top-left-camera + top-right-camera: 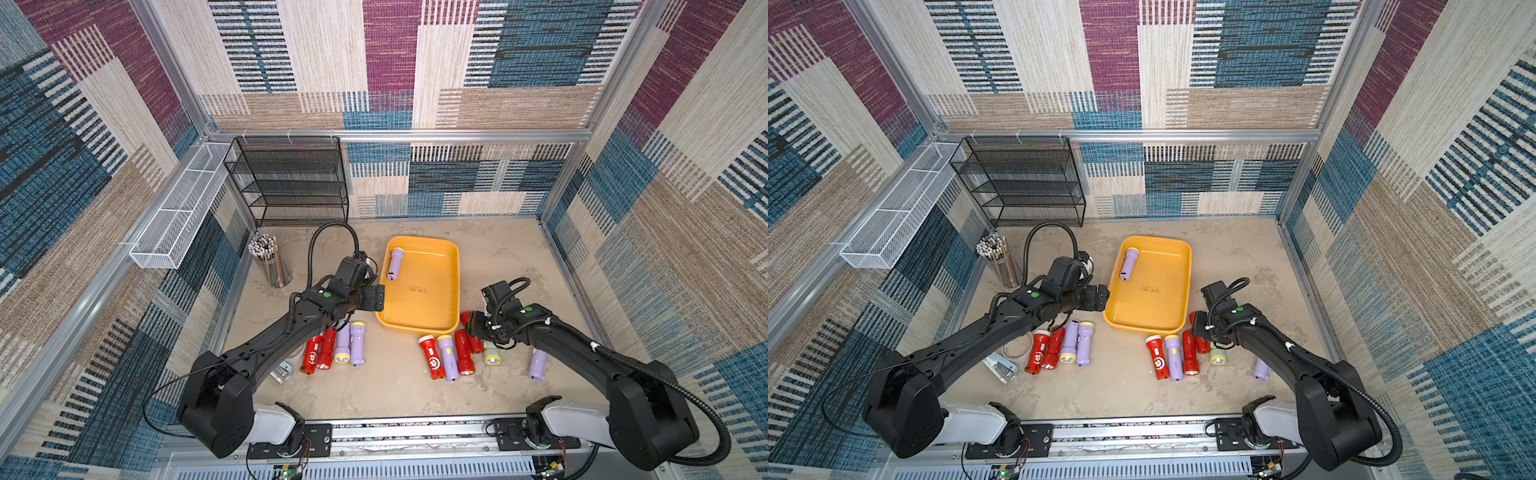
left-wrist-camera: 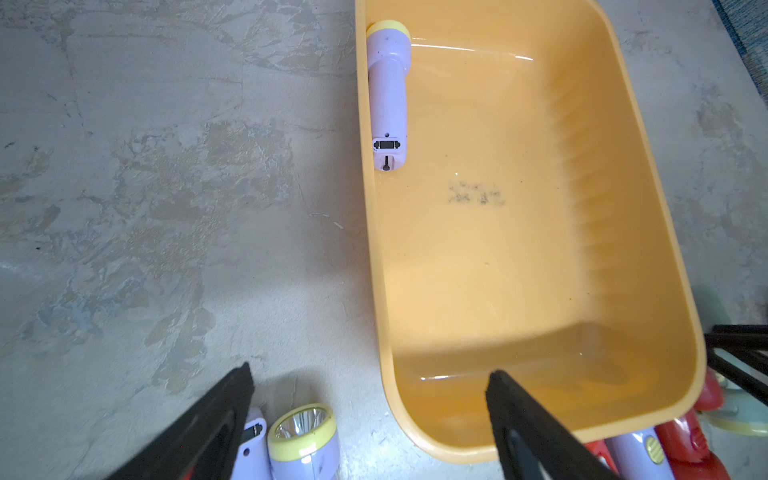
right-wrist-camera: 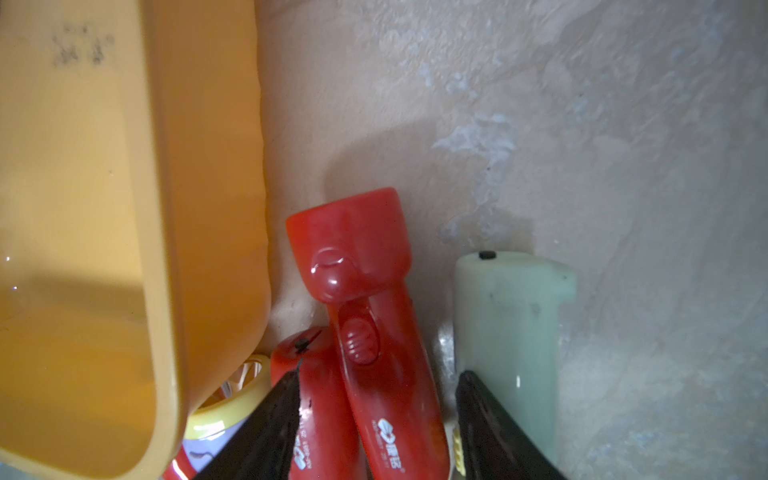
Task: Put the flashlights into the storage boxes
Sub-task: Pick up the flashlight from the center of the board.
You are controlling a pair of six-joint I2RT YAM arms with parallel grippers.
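The left gripper [image 2: 370, 376] hangs wide open and empty, its jaws astride the left rim of the yellow tray [image 1: 428, 307]. One lilac flashlight [image 1: 395, 264] lies inside the tray against the left wall. The right gripper [image 3: 381, 374] straddles a red flashlight [image 3: 353, 249] on the tabletop [image 1: 395, 390], just outside the tray and beside a pale green flashlight [image 3: 507, 316]. Its jaws are part open and do not pinch the red flashlight.

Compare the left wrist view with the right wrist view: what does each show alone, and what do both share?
Only the left wrist view: a lilac plastic flashlight with a yellow head lying inside the shallow yellow-orange plastic tray, and the open left gripper. Only the right wrist view: the switch and white logo on a red plastic flashlight, straddled by the right gripper. Both: that dark-smudged tray.
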